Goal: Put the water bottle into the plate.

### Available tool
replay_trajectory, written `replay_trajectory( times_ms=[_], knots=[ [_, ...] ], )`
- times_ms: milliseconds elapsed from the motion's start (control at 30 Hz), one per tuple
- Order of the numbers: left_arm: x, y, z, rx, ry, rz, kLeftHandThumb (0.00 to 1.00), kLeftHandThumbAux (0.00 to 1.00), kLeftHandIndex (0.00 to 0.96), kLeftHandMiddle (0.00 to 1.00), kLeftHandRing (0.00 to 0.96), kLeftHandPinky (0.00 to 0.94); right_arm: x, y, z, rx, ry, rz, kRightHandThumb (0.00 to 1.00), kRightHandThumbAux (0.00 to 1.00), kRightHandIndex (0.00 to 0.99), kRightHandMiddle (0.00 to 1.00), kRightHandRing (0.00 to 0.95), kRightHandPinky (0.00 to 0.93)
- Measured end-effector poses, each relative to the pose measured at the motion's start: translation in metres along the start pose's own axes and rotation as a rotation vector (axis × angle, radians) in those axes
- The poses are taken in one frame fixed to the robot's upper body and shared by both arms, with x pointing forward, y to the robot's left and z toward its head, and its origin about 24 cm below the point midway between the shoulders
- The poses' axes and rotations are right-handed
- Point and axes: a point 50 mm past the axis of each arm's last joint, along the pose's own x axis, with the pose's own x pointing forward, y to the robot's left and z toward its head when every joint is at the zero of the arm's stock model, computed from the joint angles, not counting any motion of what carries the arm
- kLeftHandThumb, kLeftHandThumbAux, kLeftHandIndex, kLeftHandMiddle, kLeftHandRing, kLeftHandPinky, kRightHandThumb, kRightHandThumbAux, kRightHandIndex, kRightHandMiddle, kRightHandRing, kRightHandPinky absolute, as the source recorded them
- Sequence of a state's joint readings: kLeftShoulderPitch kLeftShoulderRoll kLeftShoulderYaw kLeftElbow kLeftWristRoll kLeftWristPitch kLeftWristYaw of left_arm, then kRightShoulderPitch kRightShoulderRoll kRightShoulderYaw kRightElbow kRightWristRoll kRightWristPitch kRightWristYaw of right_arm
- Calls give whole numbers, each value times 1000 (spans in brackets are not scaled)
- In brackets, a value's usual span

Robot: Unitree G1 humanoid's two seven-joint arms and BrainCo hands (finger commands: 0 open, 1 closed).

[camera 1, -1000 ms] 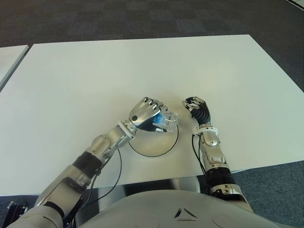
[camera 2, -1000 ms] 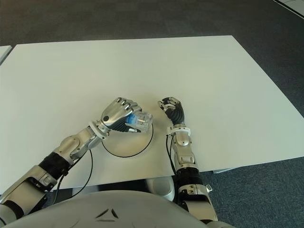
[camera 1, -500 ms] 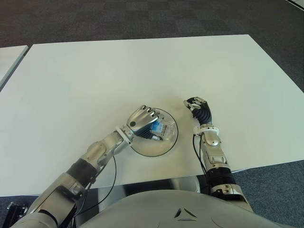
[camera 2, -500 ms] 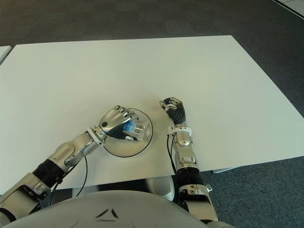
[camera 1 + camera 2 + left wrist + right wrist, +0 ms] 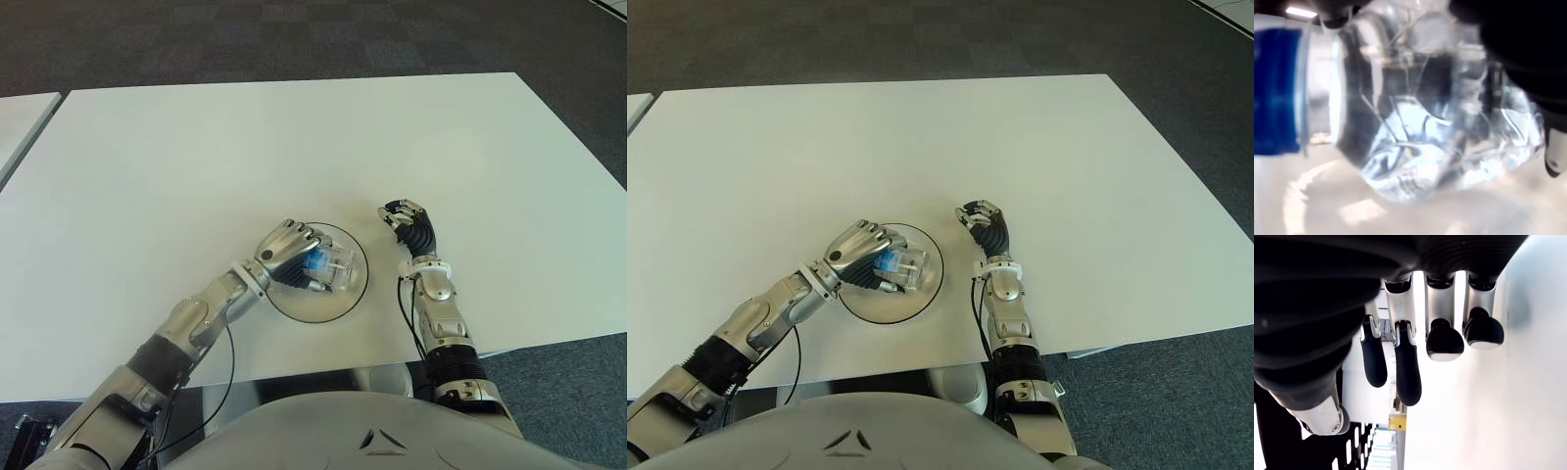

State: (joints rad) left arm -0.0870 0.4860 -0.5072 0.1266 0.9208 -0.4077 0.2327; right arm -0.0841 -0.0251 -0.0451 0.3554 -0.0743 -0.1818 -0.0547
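- The left hand [image 5: 285, 251] is wrapped around a clear crinkly plastic water bottle with a blue cap [image 5: 328, 267].
- The bottle lies on its side over the round white plate with a dark rim [image 5: 323, 308].
- The right hand [image 5: 409, 223] is just right of the plate on the white table [image 5: 196, 147], fingers curled, holding nothing.

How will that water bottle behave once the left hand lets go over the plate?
Likely light and soft: the water bottle looks clear, crumpled and mostly empty in the left hand. It lies on its side over the plate, so it may roll. The creased walls could damp that.
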Motion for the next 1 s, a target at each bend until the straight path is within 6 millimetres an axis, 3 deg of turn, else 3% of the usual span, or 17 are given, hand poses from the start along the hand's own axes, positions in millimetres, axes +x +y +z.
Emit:
replay_trajectory(
  times_ms=[33,133,333,533,767,1000],
  knots=[
    [0,0,0,-1,-7,-4,407,673,392,443,430,397,0,0,0,0,0,0,843,687,411,595,861,856],
    [-2,-2,-1,-9,-28,-18,211,656,373,405,358,283,0,-1,0,-2,1,-1,843,687,411,594,862,856],
    [-4,-4,-1,-37,-45,-22,47,597,283,315,249,88,0,-2,-1,-4,5,0,844,686,412,593,865,859],
    [-4,-1,-4,-44,-33,-3,4,557,200,235,159,9,0,-2,-2,-4,9,5,844,686,413,594,867,860],
    [-5,-1,-4,-9,-43,-15,0,538,100,130,46,0,0,-2,-3,-4,11,3,844,686,413,595,867,860],
    [-5,-2,-4,2,-45,-20,0,526,19,45,4,0,0,-2,-3,-4,13,-3,844,686,413,592,868,861]
  ],
)
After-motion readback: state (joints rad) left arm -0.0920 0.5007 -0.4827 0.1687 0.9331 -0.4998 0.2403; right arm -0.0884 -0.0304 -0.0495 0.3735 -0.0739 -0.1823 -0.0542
